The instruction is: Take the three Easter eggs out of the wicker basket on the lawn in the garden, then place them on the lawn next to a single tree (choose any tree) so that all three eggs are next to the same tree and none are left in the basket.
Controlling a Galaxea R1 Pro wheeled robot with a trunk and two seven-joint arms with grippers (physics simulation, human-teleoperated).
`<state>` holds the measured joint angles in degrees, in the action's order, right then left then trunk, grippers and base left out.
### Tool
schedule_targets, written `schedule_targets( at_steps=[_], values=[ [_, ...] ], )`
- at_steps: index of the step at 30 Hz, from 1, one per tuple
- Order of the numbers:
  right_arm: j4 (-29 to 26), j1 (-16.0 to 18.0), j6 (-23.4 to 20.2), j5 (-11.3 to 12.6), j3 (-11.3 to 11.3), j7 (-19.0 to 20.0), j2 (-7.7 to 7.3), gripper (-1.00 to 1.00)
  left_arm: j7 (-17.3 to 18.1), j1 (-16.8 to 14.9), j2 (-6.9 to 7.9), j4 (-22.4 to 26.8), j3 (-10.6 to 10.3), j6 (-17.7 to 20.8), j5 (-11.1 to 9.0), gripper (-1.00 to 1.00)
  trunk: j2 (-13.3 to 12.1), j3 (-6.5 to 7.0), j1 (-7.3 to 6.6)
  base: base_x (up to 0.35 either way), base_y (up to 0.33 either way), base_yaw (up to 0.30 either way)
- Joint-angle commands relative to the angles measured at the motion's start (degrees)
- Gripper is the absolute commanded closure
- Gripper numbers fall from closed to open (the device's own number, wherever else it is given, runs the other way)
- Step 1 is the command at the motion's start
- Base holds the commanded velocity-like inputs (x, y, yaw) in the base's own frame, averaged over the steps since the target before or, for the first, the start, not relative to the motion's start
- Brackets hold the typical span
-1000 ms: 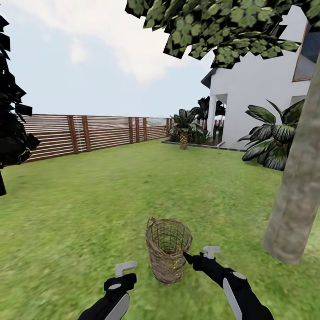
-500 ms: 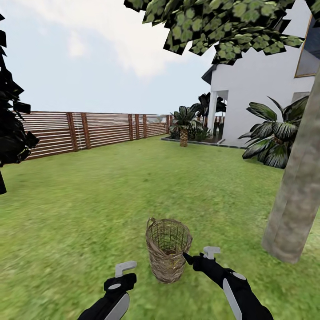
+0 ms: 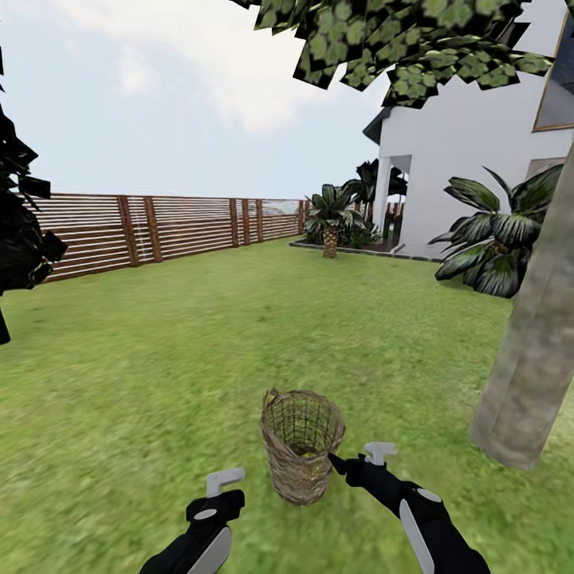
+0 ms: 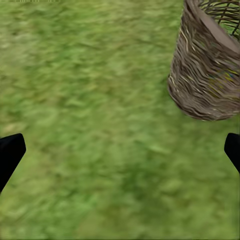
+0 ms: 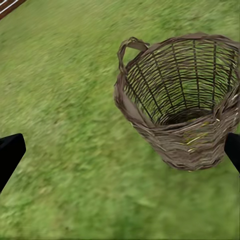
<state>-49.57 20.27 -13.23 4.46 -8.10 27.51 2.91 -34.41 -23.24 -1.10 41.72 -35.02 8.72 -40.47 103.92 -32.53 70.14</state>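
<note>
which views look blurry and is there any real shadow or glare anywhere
Head view: flat even light, no glare, no cast shadow under the basket or beside the tree, whose leaves look blocky. Left wrist view: the lawn is a soft smear. Right wrist view: the basket's weave is sharp, the grass around it blurred.

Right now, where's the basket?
Head view: the basket stands upright on the lawn, low centre, between the left gripper and right gripper, with the tree to its right.
</note>
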Motion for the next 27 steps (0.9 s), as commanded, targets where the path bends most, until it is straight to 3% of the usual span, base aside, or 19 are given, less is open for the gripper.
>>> schedule_targets(
  at_steps=[1, 15, 27],
  values=[
    [-0.07, 0.03, -0.52, 0.50, -0.22, 0.32, 0.07, -1.00, -0.39, -0.06, 0.04, 0.07, -0.24, 0.22, -0.15, -1.00, 0.03, -0.09, 0.02, 0.253, 0.000, 0.000],
    [-0.09, 0.03, -0.55, 0.62, -0.25, 0.38, 0.08, -1.00, -0.13, -0.05, 0.05, -0.03, -0.22, 0.25, -0.28, -1.00, 0.03, -0.36, 0.02, 0.318, 0.000, -0.018],
    [-0.09, 0.03, -0.57, 0.64, -0.25, 0.78, 0.06, -1.00, -0.12, -0.05, 0.05, -0.01, -0.22, 0.27, -0.34, -1.00, 0.03, -0.66, 0.02, 0.337, 0.068, -0.234]
  ],
)
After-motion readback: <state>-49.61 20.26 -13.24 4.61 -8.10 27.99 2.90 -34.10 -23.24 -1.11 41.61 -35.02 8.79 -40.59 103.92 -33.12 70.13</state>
